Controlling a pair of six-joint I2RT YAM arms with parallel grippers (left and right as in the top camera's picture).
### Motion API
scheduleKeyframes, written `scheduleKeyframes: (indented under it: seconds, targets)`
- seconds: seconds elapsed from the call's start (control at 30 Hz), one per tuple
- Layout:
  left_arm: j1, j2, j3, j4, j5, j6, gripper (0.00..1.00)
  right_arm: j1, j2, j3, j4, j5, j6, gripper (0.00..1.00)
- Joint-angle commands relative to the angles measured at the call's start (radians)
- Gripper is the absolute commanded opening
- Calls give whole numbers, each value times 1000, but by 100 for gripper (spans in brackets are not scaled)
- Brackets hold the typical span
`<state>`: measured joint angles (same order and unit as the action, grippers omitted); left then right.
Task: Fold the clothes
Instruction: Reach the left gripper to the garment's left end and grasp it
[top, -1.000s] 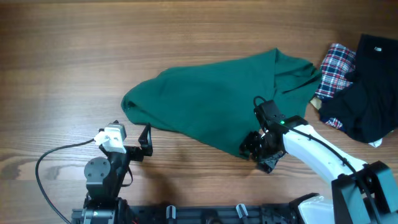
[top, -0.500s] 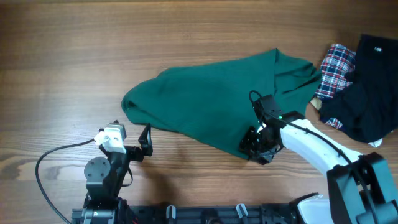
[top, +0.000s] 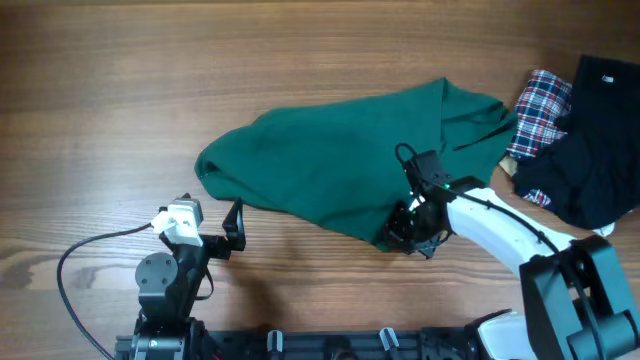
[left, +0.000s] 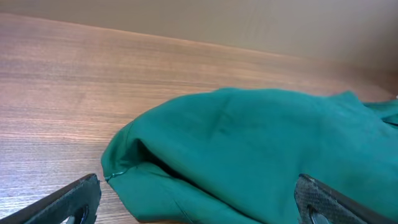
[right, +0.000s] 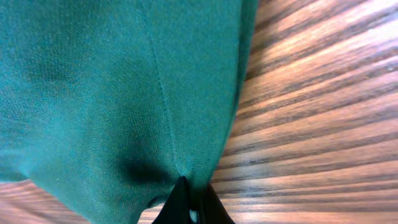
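Right gripper clenched on the clothes' near hem, likely to start a fold; left gripper released, idle.

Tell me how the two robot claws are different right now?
The right gripper is pinched shut on the near edge of the green garment; the left gripper is wide open and holds nothing. The right one sits on the cloth; the left one waits apart from it, near the cloth's left end. Both have dark fingers but only the right one stays low over the wooden table.
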<state>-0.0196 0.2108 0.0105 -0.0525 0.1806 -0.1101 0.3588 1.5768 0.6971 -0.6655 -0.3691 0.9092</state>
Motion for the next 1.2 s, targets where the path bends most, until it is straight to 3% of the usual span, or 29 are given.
scheduleKeyframes:
  seconds: [0.0,0.17,0.27,0.4,0.57,0.7,0.77,1.0,1.17]
  targets:
    - [-4,1,-5,47,62,-6,100,4,-10,42,-86,227,-17,4]
    - [-3,4,-5,94,73,-17,100,3,-135,98,-130,239,-50,4]
    - [-3,79,32,61,69,-139,100,4,-179,98,-140,238,-50,4]
    - [9,321,209,-83,14,-137,100,4,-184,98,-140,232,-60,4]
    - [44,768,499,-208,14,-134,100,4,-184,98,-139,232,-71,4]
    - [85,1054,652,-273,138,-134,100,4,-184,98,-140,211,-73,4]
    - [109,1123,673,-274,205,-134,100,4,-184,98,-140,212,-77,4]
    - [317,1162,673,-270,197,-190,100,4,-184,98,-138,212,-85,4]
    - [310,1263,673,-225,296,-186,100,4,-184,98,-129,212,-84,4]
